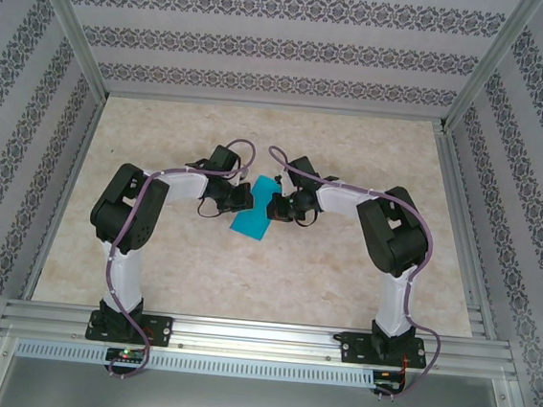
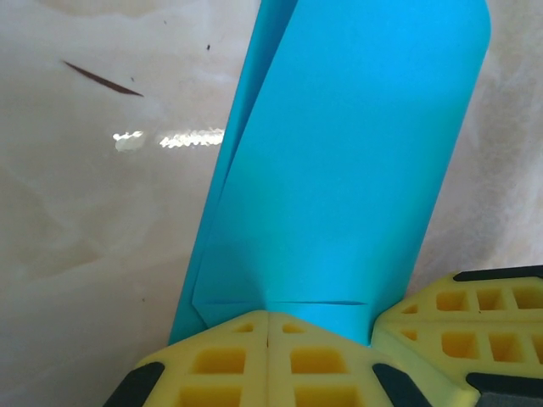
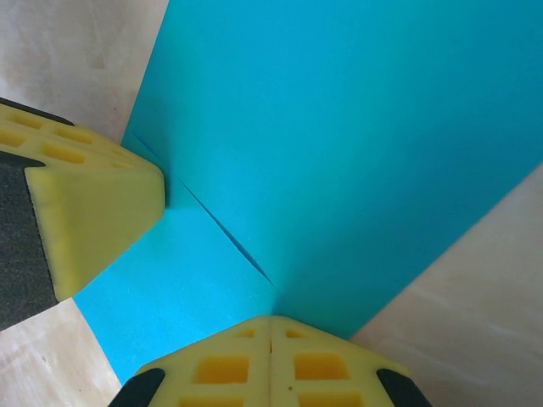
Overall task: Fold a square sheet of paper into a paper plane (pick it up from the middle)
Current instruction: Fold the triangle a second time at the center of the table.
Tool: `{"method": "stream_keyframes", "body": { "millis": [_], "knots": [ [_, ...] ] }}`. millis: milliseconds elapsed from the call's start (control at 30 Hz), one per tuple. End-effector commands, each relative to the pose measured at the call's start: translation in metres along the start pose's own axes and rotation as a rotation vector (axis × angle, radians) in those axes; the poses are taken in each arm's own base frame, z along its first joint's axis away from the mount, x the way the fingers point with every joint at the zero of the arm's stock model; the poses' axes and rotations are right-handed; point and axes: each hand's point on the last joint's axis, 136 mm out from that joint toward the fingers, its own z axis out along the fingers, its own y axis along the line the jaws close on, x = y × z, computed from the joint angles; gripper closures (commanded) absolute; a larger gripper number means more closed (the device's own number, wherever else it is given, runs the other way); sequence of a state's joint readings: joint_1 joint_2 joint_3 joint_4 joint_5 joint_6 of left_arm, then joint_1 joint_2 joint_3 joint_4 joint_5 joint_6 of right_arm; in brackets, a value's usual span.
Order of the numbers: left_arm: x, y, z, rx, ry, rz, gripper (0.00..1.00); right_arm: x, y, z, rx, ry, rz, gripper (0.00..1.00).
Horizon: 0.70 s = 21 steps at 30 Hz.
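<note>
The square sheet of paper is turquoise blue and folded over into a narrower strip with overlapping layers. It sits at the table's middle, between the two grippers. My left gripper is shut, its yellow fingertips pinching the near end of the paper where a flap edge runs across; in the left wrist view the gripper is at the bottom. My right gripper is shut on the same paper beside a crease, and appears again at the bottom of the right wrist view. Each wrist view also catches the other gripper's fingers close by.
The table has a pale marble pattern, with a thin dark streak on it. Aluminium rails run along the near edge and the sides, and patterned walls enclose the back and both sides.
</note>
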State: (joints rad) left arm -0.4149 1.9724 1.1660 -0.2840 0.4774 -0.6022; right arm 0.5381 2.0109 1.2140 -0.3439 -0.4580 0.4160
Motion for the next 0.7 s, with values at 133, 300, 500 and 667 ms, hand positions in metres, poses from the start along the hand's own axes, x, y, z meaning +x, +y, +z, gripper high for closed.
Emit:
{"method": "stream_keyframes", "body": {
  "millis": [133,300,500,667],
  "knots": [
    [0.028,0.034,0.017,-0.098,0.075,-0.032,0.95,0.006,0.006,-0.033,-0.007,-0.003,0.016,0.91],
    [0.034,0.039,0.021,-0.111,0.091,-0.051,0.95,0.018,0.054,-0.034,-0.123,0.007,-0.08,0.9],
    [0.038,0.043,0.026,-0.13,0.109,-0.07,0.95,0.023,0.063,-0.02,-0.094,0.013,-0.084,0.91],
    [0.04,0.045,0.027,-0.142,0.119,-0.076,0.95,0.017,0.06,-0.006,-0.071,0.021,-0.065,0.92]
  ]
}}
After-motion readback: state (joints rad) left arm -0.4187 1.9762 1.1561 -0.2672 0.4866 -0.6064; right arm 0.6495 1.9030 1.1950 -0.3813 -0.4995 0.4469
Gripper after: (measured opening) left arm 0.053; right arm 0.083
